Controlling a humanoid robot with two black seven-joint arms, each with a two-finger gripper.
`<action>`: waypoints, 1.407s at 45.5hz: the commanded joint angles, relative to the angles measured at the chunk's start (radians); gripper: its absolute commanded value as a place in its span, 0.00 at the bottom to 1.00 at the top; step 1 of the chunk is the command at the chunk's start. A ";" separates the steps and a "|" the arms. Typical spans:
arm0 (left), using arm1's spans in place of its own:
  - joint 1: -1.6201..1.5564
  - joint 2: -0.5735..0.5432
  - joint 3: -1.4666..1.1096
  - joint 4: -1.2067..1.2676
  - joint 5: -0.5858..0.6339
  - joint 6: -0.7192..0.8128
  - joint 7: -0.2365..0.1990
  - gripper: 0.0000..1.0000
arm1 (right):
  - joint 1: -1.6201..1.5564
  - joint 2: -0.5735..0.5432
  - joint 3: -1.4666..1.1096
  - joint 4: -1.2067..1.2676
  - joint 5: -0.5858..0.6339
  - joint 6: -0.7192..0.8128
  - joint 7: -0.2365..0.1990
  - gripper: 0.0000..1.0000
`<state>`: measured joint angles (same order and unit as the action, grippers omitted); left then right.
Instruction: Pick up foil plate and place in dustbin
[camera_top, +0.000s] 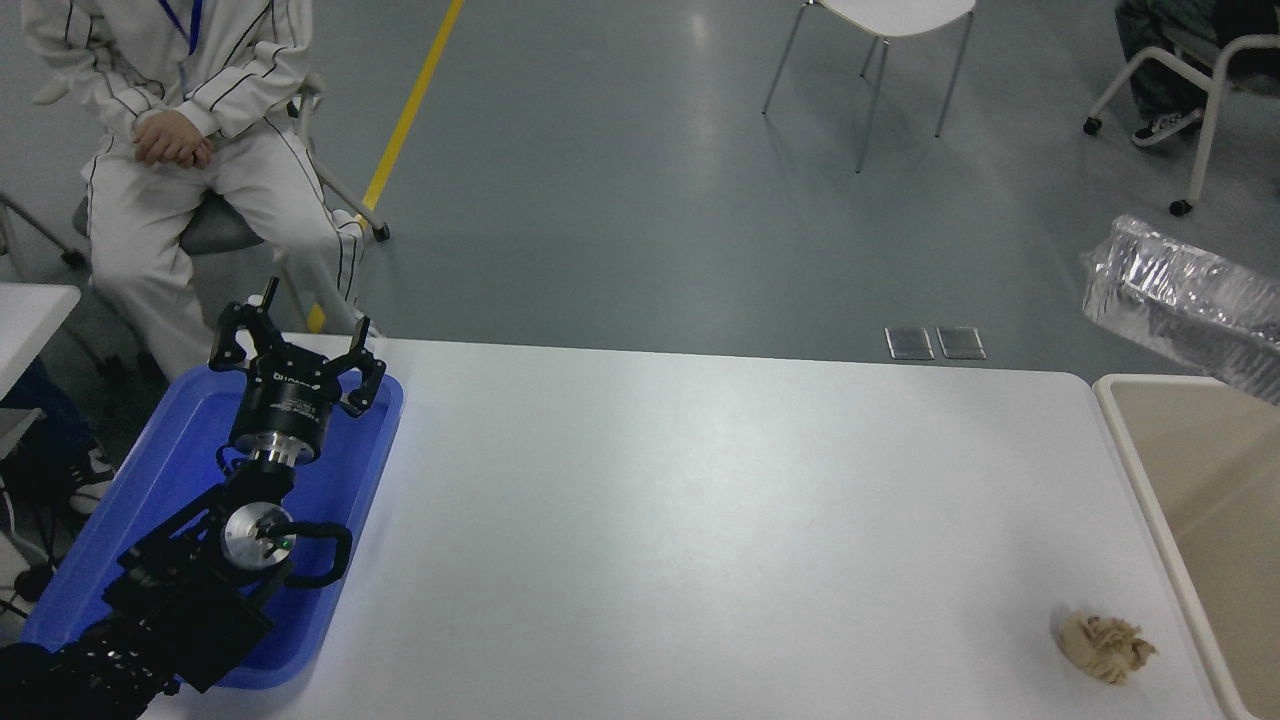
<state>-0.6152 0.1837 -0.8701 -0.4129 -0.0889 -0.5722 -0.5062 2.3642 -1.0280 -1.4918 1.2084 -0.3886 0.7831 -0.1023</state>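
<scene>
Head view, near to far. Left arm parked lower left over one blue tray (120, 560), left gripper (297, 345) with fingers spread wide, nothing between them. One crumpled beige paper wad (1105, 646) sits near the white table (650, 520) front-right corner, close to the right edge. Rest of the tabletop is bare, wide free room across centre and far edge. One dustbin (1125, 440) just beside the table's right edge, cut by the frame, beige inside showing. One foil plate (1180, 290) is up in the air at the right frame edge, above the dustbin's far end, tilted, partly cropped. Right gripper out of frame, so its hold can't be seen. Beyond the table: grey floor, one yellow line, two floor plates, one seated person far left, chairs along the top.
</scene>
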 joint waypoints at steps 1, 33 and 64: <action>0.000 0.000 0.000 0.000 0.000 0.000 0.000 1.00 | -0.183 -0.106 0.011 -0.165 -0.013 -0.073 0.000 0.00; 0.000 0.000 -0.001 0.002 0.000 0.000 0.000 1.00 | -1.178 -0.089 0.778 -0.477 0.047 -0.467 -0.004 0.00; 0.002 -0.001 0.000 0.002 0.000 0.000 -0.002 1.00 | -1.723 0.358 1.071 -1.004 0.212 -0.637 -0.014 0.00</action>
<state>-0.6143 0.1828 -0.8700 -0.4110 -0.0889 -0.5722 -0.5062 0.7545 -0.7780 -0.4658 0.3220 -0.2131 0.2364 -0.1132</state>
